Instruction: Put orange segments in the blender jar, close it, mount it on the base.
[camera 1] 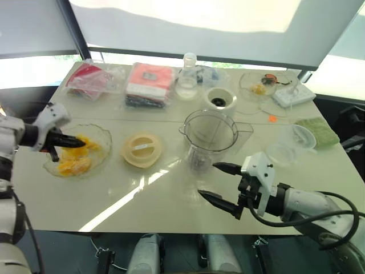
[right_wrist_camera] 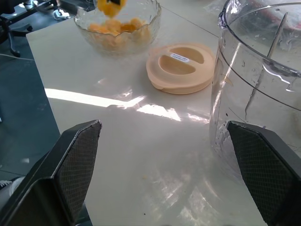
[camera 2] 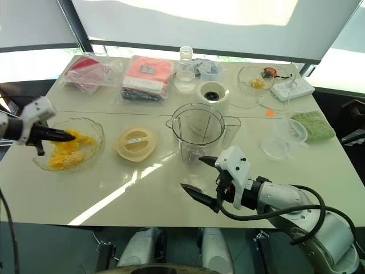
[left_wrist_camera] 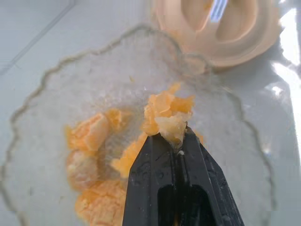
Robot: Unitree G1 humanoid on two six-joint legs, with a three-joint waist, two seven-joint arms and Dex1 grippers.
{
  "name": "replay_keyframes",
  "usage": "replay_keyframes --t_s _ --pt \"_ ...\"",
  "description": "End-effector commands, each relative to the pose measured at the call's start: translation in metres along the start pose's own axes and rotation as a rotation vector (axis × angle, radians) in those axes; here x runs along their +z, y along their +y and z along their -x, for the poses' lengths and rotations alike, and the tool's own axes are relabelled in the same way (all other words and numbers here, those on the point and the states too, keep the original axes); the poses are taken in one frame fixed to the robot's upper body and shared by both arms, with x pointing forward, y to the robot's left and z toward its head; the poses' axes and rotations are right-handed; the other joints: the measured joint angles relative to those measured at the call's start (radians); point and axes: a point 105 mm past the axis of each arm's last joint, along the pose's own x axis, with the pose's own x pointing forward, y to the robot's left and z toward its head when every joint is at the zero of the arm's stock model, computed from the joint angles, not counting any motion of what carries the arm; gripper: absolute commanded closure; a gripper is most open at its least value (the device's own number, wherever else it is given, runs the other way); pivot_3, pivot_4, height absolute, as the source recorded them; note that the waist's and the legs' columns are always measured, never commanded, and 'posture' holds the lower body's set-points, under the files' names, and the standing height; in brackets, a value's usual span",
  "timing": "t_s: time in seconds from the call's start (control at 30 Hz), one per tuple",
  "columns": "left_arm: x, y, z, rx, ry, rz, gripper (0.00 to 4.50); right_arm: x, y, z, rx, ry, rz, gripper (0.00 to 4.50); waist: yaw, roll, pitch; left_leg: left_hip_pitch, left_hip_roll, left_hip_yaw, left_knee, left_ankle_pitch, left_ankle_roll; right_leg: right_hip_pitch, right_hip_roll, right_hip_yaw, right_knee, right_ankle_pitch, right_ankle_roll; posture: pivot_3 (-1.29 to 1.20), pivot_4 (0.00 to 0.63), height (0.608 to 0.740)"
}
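— Where the white table (camera 1: pixel 171 200) begins on the left, what is there?
— A scalloped glass bowl (camera 1: pixel 101 149) of orange segments (camera 1: pixel 74 165). Above it hangs the left gripper (left_wrist_camera: pixel 173 136), its black fingers pinching a bright orange clump lifted clear of the heap.
— And beside the bowl?
— The flat cream lid (camera 1: pixel 141 149) lies just to its right, apart from it. Next comes the blender jar (camera 1: pixel 210 137), upright and open-topped at the table's middle, no fruit visible in it. Behind it stands the cream base (camera 1: pixel 220 100), dark socket up, with a small glass bottle (camera 1: pixel 187 80) to its left.
— The other arm?
— The right gripper (camera 1: pixel 221 184) hovers low in front of the jar, fingers spread wide, holding nothing; one fingertip (right_wrist_camera: pixel 263 165) sits close by the jar's wall.
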Motion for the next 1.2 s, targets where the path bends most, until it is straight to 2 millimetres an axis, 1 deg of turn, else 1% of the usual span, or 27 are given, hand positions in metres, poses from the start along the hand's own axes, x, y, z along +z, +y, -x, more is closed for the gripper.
replay_keyframes --t_s 0.03,0.13,0.2,0.3,0.37,0.5,0.57,0.63,0.7,0.73,0.9,1.03,1.2 --pt "0.026 -0.005 0.02 -0.006 -0.068 -0.056 4.47 0.006 -0.006 0.003 -0.023 -0.026 0.026 0.0 0.005 0.0 0.0 0.0 0.0 0.0 0.0 0.0 0.0 0.0 0.0 0.0 0.0 0.0 0.0 0.0 0.15 0.74" --pt "0.043 -0.009 0.027 -0.018 -0.109 -0.088 4.47 0.004 -0.017 0.008 -0.067 -0.018 0.023 0.0 0.006 0.0 0.0 0.0 0.0 0.0 0.0 0.0 0.0 0.0 0.0 0.0 0.0 0.0 0.0 0.0 0.15 0.74" --pt "0.067 -0.013 0.028 -0.039 -0.195 -0.114 4.47 0.003 -0.025 0.014 -0.1 -0.009 0.022 0.0 0.008 0.0 0.0 0.0 0.0 0.001 0.0 0.0 0.0 0.0 0.0 0.0 0.0 0.0 0.0 0.0 0.15 0.74" --pt "0.117 -0.022 0.023 -0.088 -0.347 -0.183 4.47 0.0 -0.035 0.023 -0.153 0.001 0.021 0.0 0.014 -0.001 0.0 -0.001 -0.001 0.0 0.001 0.0 0.0 0.002 0.001 -0.001 0.0 0.0 0.0 0.0 0.15 0.74" --pt "0.144 -0.031 0.018 -0.139 -0.413 -0.234 4.47 -0.003 -0.039 0.025 -0.169 0.003 0.013 0.0 0.012 -0.001 0.0 -0.001 -0.002 0.0 0.002 0.0 0.0 0.004 0.001 -0.001 -0.002 0.0 0.0 0.0 0.15 0.74" --pt "0.203 -0.065 -0.002 -0.308 -0.546 -0.362 4.47 -0.012 -0.046 0.031 -0.215 0.011 -0.009 0.0 0.006 -0.001 0.0 0.0 -0.003 0.0 0.002 0.0 0.0 0.005 0.001 0.0 -0.002 0.0 0.001 0.0 0.15 0.74" --pt "0.221 -0.083 -0.014 -0.415 -0.595 -0.38 4.47 -0.012 -0.05 0.034 -0.241 -0.005 -0.017 0.0 0.005 -0.001 0.0 0.0 -0.004 0.0 0.002 0.0 0.0 0.005 0.001 0.0 -0.002 0.0 0.001 0.0 0.15 0.74" --pt "0.229 -0.095 -0.029 -0.485 -0.6 -0.397 4.47 -0.012 -0.05 0.036 -0.247 -0.013 -0.022 0.0 0.002 -0.001 0.0 0.001 -0.004 0.0 0.002 0.0 0.0 0.005 0.002 0.0 -0.002 0.0 0.002 0.0 0.15 0.74" --pt "0.232 -0.103 -0.053 -0.514 -0.587 -0.418 4.47 -0.013 -0.049 0.04 -0.266 -0.008 -0.023 0.0 0.0 0.001 0.0 0.001 -0.004 0.0 0.002 0.0 0.0 0.005 0.003 0.0 -0.002 0.001 0.002 0.0 0.15 0.74" --pt "0.235 -0.11 -0.066 -0.532 -0.593 -0.424 4.47 -0.012 -0.048 0.043 -0.282 -0.019 -0.027 0.0 0.001 0.001 0.0 0.001 -0.004 0.0 0.002 0.0 0.0 0.005 0.003 0.0 -0.001 0.001 0.004 0.0 0.15 0.74" --pt "0.246 -0.132 -0.111 -0.573 -0.622 -0.44 4.47 -0.003 -0.045 0.058 -0.346 -0.081 -0.043 0.0 0.006 0.001 0.0 0.001 -0.003 -0.002 0.002 0.0 0.0 0.005 0.004 0.0 -0.001 0.001 0.004 0.0 0.15 0.74" --pt "0.245 -0.137 -0.129 -0.571 -0.62 -0.443 4.47 0.004 -0.045 0.067 -0.383 -0.124 -0.045 0.0 0.002 0.001 0.0 0.001 -0.003 -0.004 0.002 0.0 0.0 0.005 0.004 0.001 -0.002 0.001 0.004 0.0 0.15 0.74" --pt "0.244 -0.144 -0.14 -0.578 -0.623 -0.452 4.47 0.007 -0.046 0.071 -0.395 -0.125 -0.039 0.0 0.006 0.001 0.0 0.001 -0.002 -0.005 0.002 0.0 0.0 0.005 0.004 0.001 -0.002 0.001 0.003 0.0 0.15 0.74"
